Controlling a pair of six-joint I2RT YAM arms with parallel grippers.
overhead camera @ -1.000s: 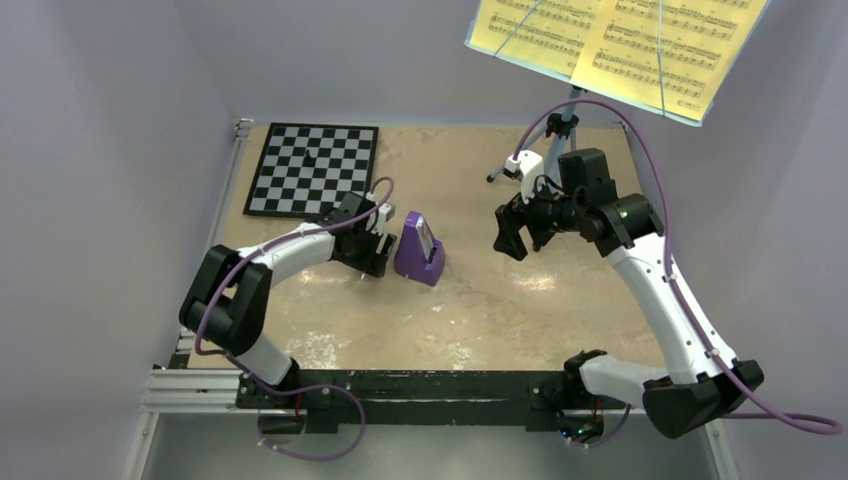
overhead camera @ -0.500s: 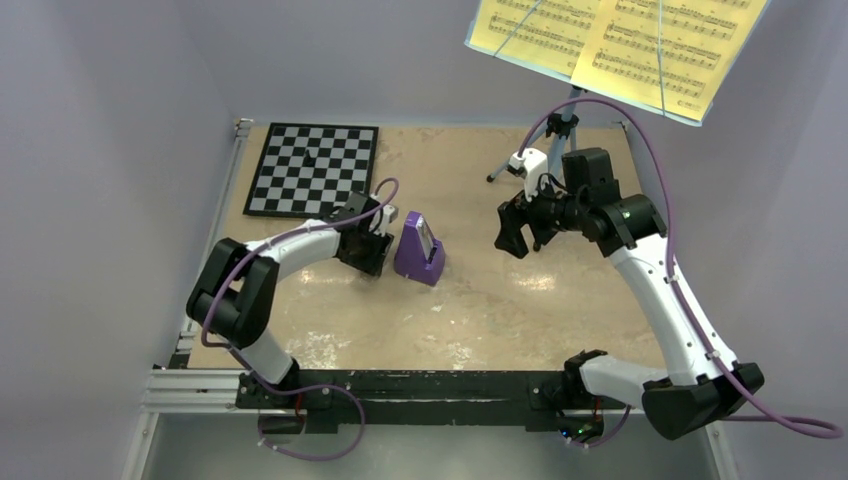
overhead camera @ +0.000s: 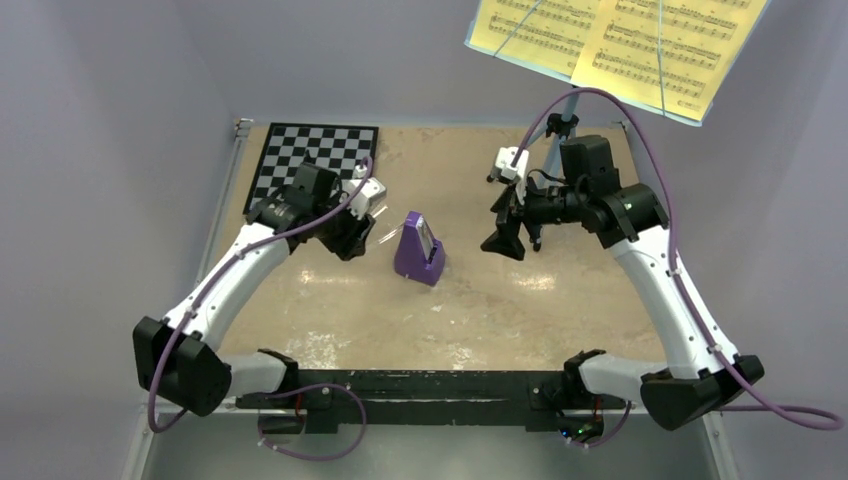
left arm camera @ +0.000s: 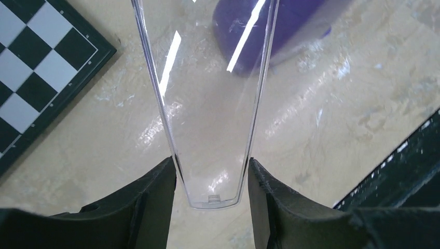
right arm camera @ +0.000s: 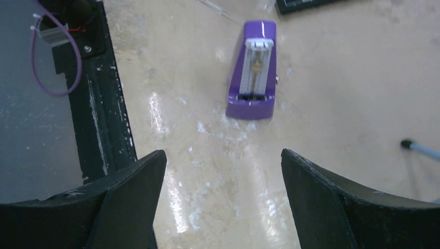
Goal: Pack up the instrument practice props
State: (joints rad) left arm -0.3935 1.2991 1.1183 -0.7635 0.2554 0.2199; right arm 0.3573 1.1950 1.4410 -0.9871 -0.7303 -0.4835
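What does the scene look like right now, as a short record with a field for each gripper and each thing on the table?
left gripper: closed on a clear tapered plastic cover
right gripper: open, holding nothing, above the table
small purple pyramid metronome: upright on the table between the grippers, untouched
yellow sheet of printed music: resting on the stand's tray
light blue tripod music stand: standing at the far right
black-and-white checkerboard: flat, far left

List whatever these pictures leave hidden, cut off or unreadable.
- Sheet music, top view: its upper part is cut off by the frame edge, and the notes are too small to read.
- Music stand tray, top view: the sheet covers it, so only its edge shows.
- Clear plastic cover, left wrist view: its far end runs off the frame.
- Metronome, left wrist view: blurred, cut off at the top and partly behind the cover.
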